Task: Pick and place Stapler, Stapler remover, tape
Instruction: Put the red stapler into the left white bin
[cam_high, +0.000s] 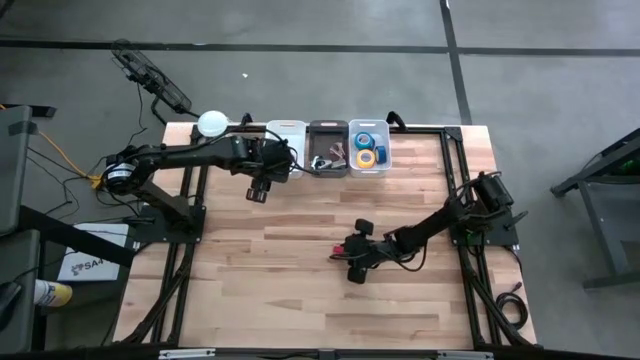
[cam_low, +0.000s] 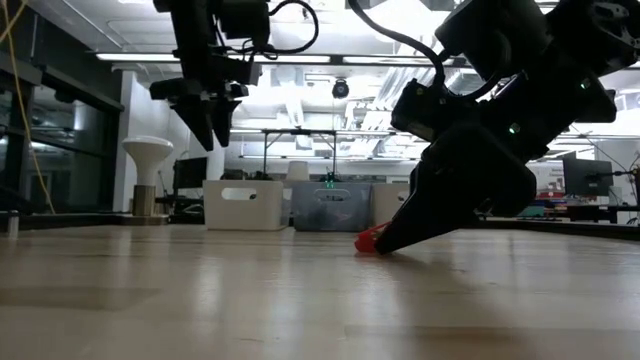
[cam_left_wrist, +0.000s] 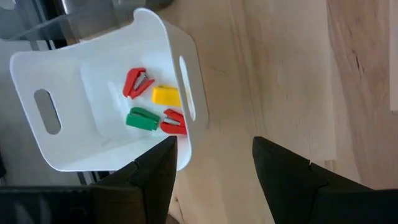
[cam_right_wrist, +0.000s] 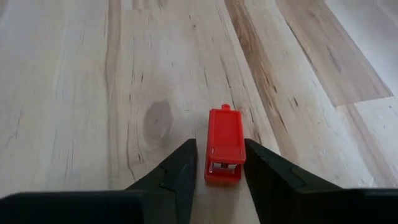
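Observation:
A small red stapler (cam_right_wrist: 224, 146) lies flat on the wooden table (cam_high: 300, 290), right of centre; it also shows in the high view (cam_high: 337, 250) and the low view (cam_low: 368, 240). My right gripper (cam_right_wrist: 221, 163) is low over the table, with one finger on each side of the stapler. My left gripper (cam_left_wrist: 214, 168) hangs open high above the table, beside the white bin (cam_left_wrist: 155, 25), with nothing between its fingers. In that bin lie small red, green and yellow pieces (cam_left_wrist: 152, 106). Blue and yellow tape rolls (cam_high: 366, 150) lie in the clear bin at the back. My right gripper pinches the stapler's two long sides (cam_right_wrist: 240, 163) between its two fingers, at the stapler's near end. The fingers slant down from the table's right side and lie along the stapler. The stapler rests flat on the table.
Three bins stand in a row at the table's far edge: the white bin (cam_high: 286, 145), a brown one (cam_high: 328, 148) with small items and a clear one (cam_high: 380, 165). A white lamp (cam_high: 212, 124) stands at the back left. Bare wood lies toward the near edge.

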